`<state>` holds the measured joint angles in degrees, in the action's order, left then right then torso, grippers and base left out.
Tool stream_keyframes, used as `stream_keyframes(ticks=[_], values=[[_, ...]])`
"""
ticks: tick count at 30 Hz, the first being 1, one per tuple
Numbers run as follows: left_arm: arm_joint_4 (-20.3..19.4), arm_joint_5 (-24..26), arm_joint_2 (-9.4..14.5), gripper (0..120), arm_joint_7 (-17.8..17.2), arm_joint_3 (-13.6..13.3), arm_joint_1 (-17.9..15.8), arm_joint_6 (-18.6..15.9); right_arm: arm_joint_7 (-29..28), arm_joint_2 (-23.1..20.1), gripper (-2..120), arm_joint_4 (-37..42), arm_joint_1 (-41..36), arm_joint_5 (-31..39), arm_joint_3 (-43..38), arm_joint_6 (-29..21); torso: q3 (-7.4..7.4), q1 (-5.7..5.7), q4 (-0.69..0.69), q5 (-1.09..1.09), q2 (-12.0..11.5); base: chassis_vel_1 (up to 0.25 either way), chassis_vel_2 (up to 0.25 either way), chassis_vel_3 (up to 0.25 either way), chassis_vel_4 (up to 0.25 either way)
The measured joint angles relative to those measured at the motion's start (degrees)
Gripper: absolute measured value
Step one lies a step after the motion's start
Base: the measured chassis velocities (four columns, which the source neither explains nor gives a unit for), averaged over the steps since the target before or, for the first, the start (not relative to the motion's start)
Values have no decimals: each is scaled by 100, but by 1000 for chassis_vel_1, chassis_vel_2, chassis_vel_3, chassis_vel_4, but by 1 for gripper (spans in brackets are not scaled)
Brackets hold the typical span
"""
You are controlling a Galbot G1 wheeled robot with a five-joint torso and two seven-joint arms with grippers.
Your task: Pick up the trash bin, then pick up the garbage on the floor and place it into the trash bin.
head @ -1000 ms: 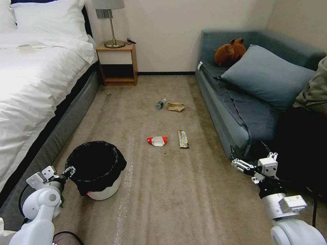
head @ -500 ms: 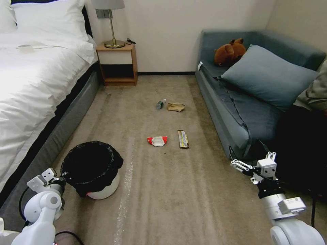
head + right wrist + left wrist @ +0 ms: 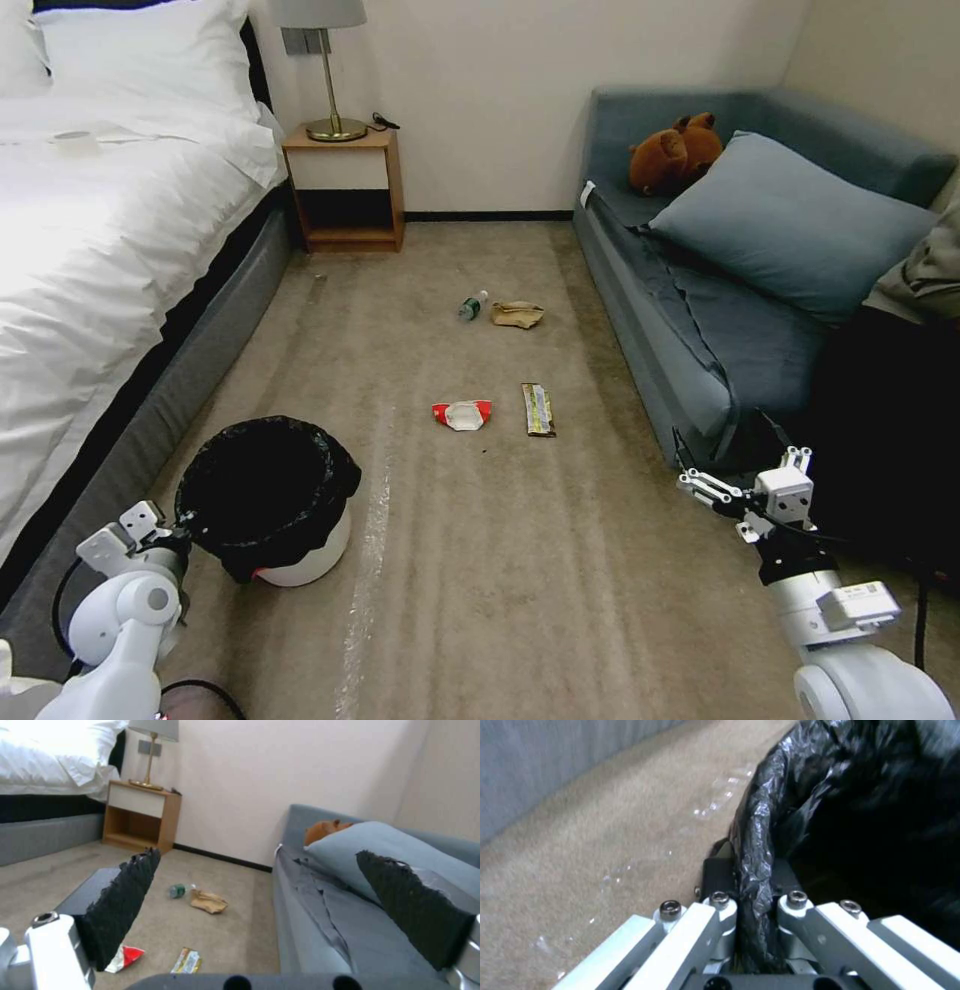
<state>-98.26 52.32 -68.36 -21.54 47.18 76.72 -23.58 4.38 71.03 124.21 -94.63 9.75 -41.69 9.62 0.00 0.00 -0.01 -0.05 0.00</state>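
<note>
Risk noted first: the left gripper (image 3: 752,907) had the trash bin (image 3: 300,555) only by its rim, fingers closed on the folded black liner with one inside the bin and one outside. If the pinch caught mostly bag rather than the plastic wall, a lift would likely peel the liner off or let the bin slip. A one-sided hold would also likely tip the bin as it left the carpet (image 3: 500,580). Whether the hard rim sat between the fingers could not be told; the crinkled bag hid it.

Left arm was low, at the carpet's near left by the bed (image 3: 100,300), wrist tilted down, gripper reaching to the bin's left rim. Bin stood upright on the carpet.

Right gripper (image 3: 722,492) hovered at the carpet's right edge beside the sofa (image 3: 720,340), jaws spread wide and holding nothing, forearm angled up from the near right.

Garbage lay untouched mid-carpet: red-and-white wrapper (image 3: 462,413) just beside the long snack wrapper (image 3: 538,409), and farther toward the nightstand (image 3: 345,190) the green bottle (image 3: 471,305) next to the brown paper bag (image 3: 517,314).
</note>
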Motion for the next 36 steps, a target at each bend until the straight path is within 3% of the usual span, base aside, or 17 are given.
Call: stream_keyframes(ticks=[1, 4, 5, 7, 12, 20, 26, 36], values=[[0, 0, 0, 4, 0, 0, 0, 0, 0, 0, 100, 0, 0, 0, 0, 0, 0, 0, 0, 0, 0, 0, 0, 0, 0], [-525, -27, 46, 4, 17, 61, 284, 30, -263, 17, 100, 11, 53, -88, 110, -151, 0, 0, 2, 4, 0, 0, 0, 0, 0], [-525, -27, 46, 4, 17, 61, 284, 30, -263, 17, 100, 11, 53, -88, 110, -151, 0, 0, 2, 4, 0, 0, 0, 0, 0], [-1004, -154, 72, 4, 36, 155, 477, 70, -460, 32, 100, 26, 141, -42, 230, -317, 0, 0, 1, 5, 0, 0, 0, 0, 0], [-1564, -343, 66, 4, -2, 249, 721, 86, -604, 52, 100, 33, 210, 222, 416, -455, 0, 0, 1, 5, 0, 0, 0, 0, 0], [-2641, -579, -211, 4, -203, 301, 1076, 77, -660, 46, 100, -29, 314, 539, 641, -114, 0, 0, 1, 6, 0, 0, 0, 0, 0], [-3102, -730, -418, 4, -207, 322, 1225, 70, -595, 56, 100, -124, 341, 426, 640, 133, 0, 0, 1, 6, 0, 0, 0, 0, 0], [-3278, -819, -618, 4, -208, 289, 1307, 23, -588, 150, 100, -298, 304, 448, 653, 491, 0, 0, 1, 5, 0, 0, 0, 0, 0]])
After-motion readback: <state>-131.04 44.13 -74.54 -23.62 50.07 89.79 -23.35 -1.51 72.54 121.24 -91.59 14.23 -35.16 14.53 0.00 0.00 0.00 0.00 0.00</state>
